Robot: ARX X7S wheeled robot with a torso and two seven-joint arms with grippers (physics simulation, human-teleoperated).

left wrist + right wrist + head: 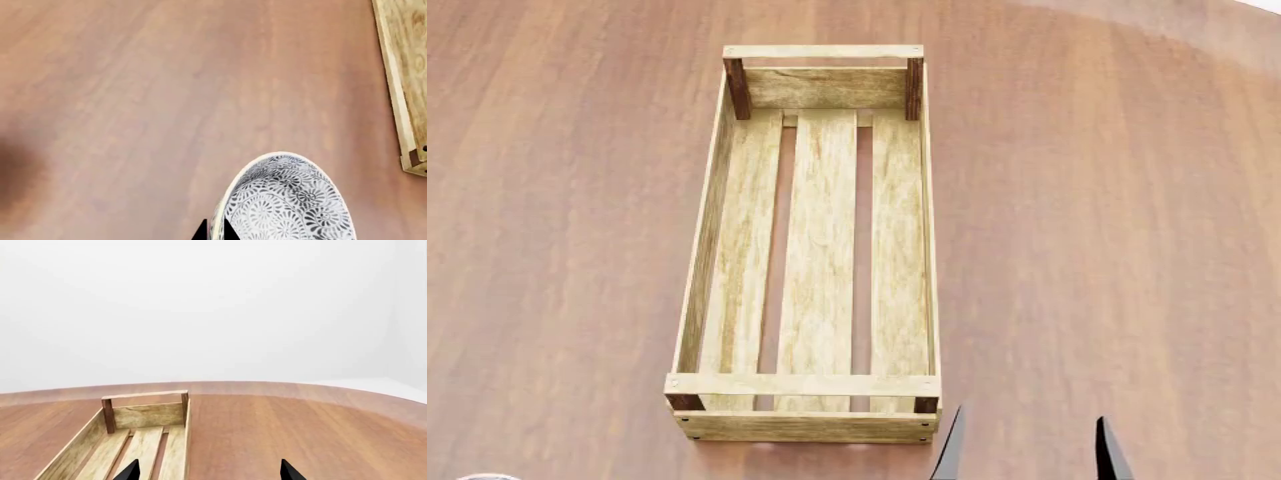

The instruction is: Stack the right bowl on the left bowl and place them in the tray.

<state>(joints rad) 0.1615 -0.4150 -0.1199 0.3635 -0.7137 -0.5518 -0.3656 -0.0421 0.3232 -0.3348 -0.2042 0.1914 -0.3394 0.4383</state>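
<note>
A white bowl with a grey floral pattern (290,200) shows in the left wrist view. My left gripper (215,234) is shut on its rim, one dark fingertip outside the wall and one inside. I cannot tell which of the two bowls it is, or whether another is nested in it. A pale sliver of the bowl (487,477) shows at the head view's bottom left edge. The tray (705,230), a long light-wood crate, lies in the middle with nothing in it. My right gripper (1030,450) hangs open just off the tray's near right corner, holding nothing.
Everything rests on a reddish-brown wooden table (1121,250). The tray's corner (400,85) lies a short way from the held bowl in the left wrist view. The right wrist view looks along the tray (143,412) toward the table's far rounded edge (300,385).
</note>
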